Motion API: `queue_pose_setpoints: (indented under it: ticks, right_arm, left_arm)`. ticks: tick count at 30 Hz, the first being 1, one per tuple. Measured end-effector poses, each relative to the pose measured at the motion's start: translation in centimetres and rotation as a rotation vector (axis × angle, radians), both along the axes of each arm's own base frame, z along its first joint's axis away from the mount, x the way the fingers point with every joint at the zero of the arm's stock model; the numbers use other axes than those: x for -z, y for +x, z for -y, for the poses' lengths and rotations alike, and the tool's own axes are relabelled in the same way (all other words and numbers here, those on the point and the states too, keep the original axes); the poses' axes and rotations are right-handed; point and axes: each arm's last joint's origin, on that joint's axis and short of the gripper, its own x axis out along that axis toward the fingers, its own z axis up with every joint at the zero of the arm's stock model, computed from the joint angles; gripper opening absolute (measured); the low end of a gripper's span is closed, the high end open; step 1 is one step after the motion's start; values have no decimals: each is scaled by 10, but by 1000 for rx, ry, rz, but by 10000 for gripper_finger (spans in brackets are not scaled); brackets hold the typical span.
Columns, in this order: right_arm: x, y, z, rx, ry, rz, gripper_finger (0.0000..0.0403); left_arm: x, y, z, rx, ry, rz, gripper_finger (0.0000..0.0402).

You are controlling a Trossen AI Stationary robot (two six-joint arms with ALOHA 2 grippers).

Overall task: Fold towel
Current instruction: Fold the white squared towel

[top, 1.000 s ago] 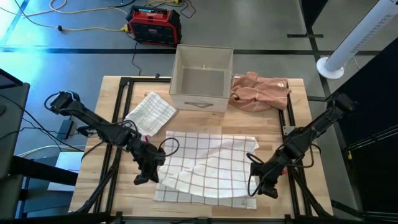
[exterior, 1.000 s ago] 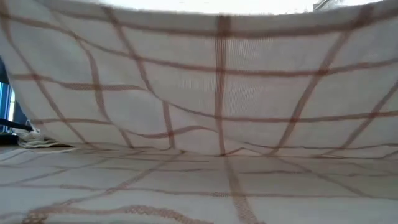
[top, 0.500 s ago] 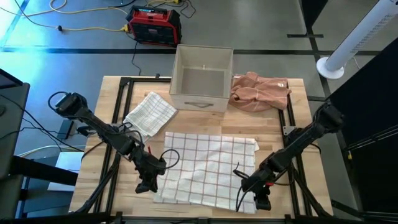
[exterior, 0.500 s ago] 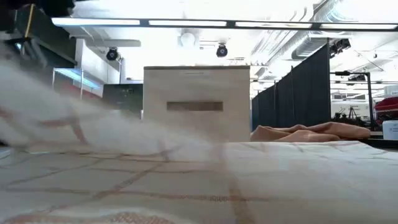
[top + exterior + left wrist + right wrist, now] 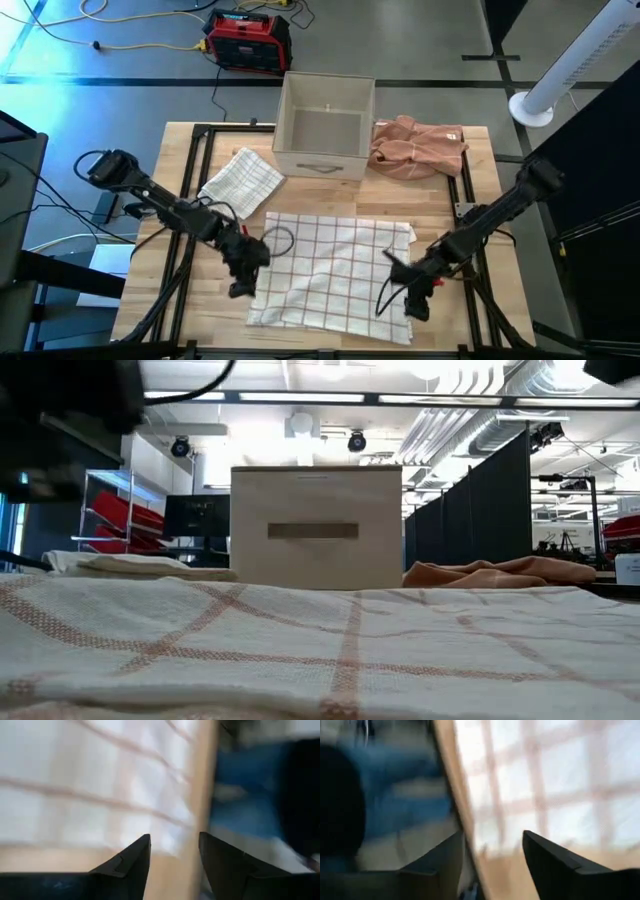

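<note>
The towel (image 5: 330, 268), white with a red grid, lies spread flat on the wooden table; in the low view it (image 5: 320, 640) fills the foreground. My left gripper (image 5: 241, 280) hovers at the towel's left edge. It is open, with nothing between its fingers (image 5: 175, 862). My right gripper (image 5: 413, 298) stands off the towel's near right corner. It is also open and empty (image 5: 492, 857). Both wrist views show the towel's edge and bare wood ahead of the fingers.
A beige box (image 5: 325, 125) stands at the far middle, with a crumpled pinkish cloth (image 5: 415, 145) to its right. A folded checked towel (image 5: 240, 180) lies to its left. Black frame rails (image 5: 185, 230) run along both sides of the table.
A second ago the towel's near part hung raised in front of the low camera. It has since dropped toward the near edge and lies spread flat. Both grippers went toward the near edge, then drew back a little, and now stand beside the towel.
</note>
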Motion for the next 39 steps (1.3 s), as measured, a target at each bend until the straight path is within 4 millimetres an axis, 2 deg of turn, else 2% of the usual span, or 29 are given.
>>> queue_pose_setpoints:
  ticks: [4,8,9,14,16,20,27,31,34,39]
  right_arm:
    - [7,-3,12,170,-151,82,120]
    - [40,-4,10,204,-122,62,26]
    - [49,-5,9,203,-114,46,14]
    - [83,-10,5,245,-74,-1,10]
    - [90,-10,1,245,-70,-10,3]
    - [97,-14,-9,206,-46,-64,1]
    - [94,-29,-20,99,-10,-125,0]
    - [78,-33,-16,63,44,-118,0]
    - [58,-33,-5,63,65,-62,0]
    - [25,-40,34,98,-18,-52,0]
  left_arm:
    - [5,6,-10,-6,142,94,137]
    - [23,7,-10,32,134,113,100]
    - [29,6,-10,36,131,103,89]
    - [58,-3,-12,13,139,15,32]
    - [67,-4,-12,-9,136,-9,11]
    - [76,-6,-7,-26,103,-31,6]
    - [77,-14,4,5,49,-92,1]
    - [63,-14,1,-18,-14,-105,2]
    - [40,-6,-5,-34,-62,5,2]
    - [9,1,-29,-106,8,150,2]
